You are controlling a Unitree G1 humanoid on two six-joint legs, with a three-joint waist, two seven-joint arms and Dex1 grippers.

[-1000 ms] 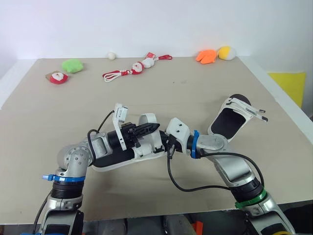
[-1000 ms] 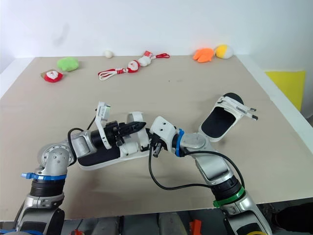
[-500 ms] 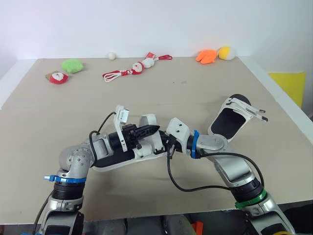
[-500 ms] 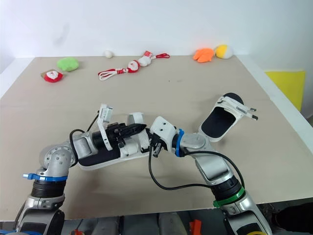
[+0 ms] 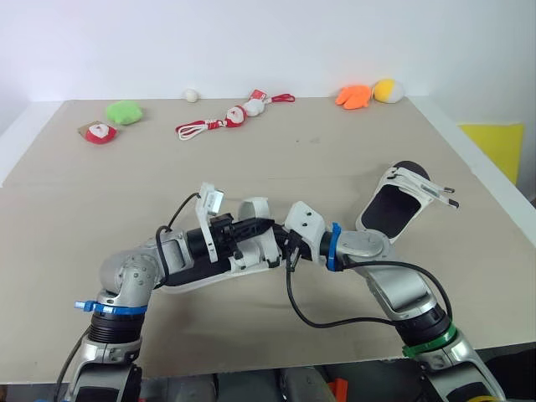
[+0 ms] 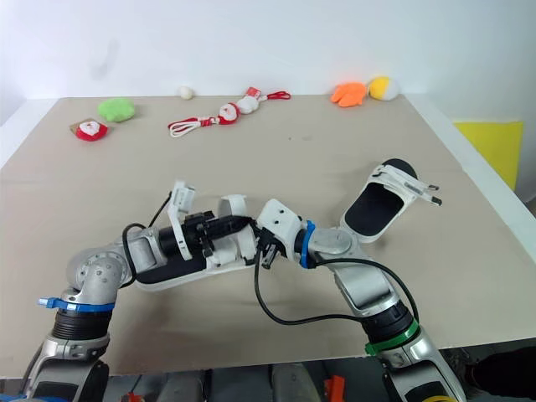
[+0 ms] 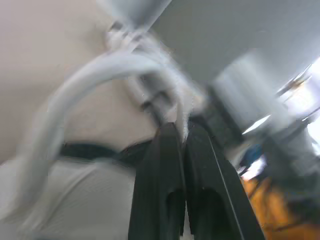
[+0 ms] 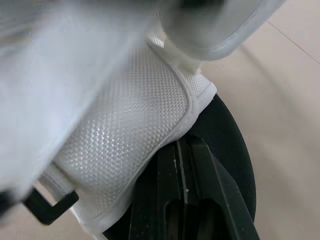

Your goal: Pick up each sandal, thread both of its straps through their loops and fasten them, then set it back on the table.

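With strap (image 7: 95,72) pinched by left gripper (image 7: 180,132) and sandal (image 5: 197,275) edge clamped by right gripper (image 8: 183,146), strap may be slipped free if tugged.

Reads as a robot lab or test bay. Cues:
- Plain beige table (image 5: 335,159) with a pale rim, pushed up to a blank white wall (image 5: 251,42).
- Small soft props sit in a loose row along the far edge. A green plush (image 5: 124,111) and a red-white plush (image 5: 100,132) are near the far left corner. A white ball (image 5: 191,95) and Santa toys (image 5: 237,114) on a red cord are mid-edge. An orange plush (image 5: 353,96) and a yellow plush (image 5: 388,90) touch each other at the far right corner.
- Yellow floor patch (image 5: 496,144) just past the right edge.
- Grey hardware with an orange bit (image 5: 337,389) under the near edge; can't tell what it is.
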